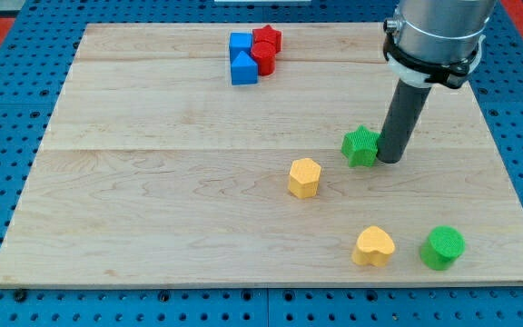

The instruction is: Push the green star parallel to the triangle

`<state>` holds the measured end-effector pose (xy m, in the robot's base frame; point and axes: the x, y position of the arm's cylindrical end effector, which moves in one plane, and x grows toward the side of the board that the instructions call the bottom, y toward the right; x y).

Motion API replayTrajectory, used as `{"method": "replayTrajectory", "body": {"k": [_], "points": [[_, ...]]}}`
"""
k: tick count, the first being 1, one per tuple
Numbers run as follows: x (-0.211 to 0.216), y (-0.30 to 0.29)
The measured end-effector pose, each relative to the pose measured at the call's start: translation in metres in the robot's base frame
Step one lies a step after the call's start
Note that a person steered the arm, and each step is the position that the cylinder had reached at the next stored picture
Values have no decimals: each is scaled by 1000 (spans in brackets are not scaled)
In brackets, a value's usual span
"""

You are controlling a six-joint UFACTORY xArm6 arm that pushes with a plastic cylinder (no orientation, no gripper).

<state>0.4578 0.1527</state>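
Note:
The green star (pixel 360 145) lies on the wooden board, right of centre. My tip (pixel 389 160) stands right against the star's right side, touching it or nearly so. The blue triangle (pixel 242 69) lies near the view's top, left of centre, far up and to the left of the star.
A blue cube (pixel 240 43), a red star (pixel 267 38) and a red cylinder (pixel 263 58) cluster tightly around the triangle. A yellow hexagon (pixel 304 177) lies left and below the green star. A yellow heart (pixel 373 246) and a green cylinder (pixel 443 248) sit near the bottom right. The board's edge (pixel 243 283) borders blue pegboard.

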Motion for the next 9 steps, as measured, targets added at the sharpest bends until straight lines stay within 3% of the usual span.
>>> {"method": "replayTrajectory", "body": {"k": [2, 4, 5, 6, 7, 8, 9], "points": [[-14, -65], [-101, -282], [-122, -305], [-76, -321], [-74, -248], [-96, -219], [-128, -264]]}}
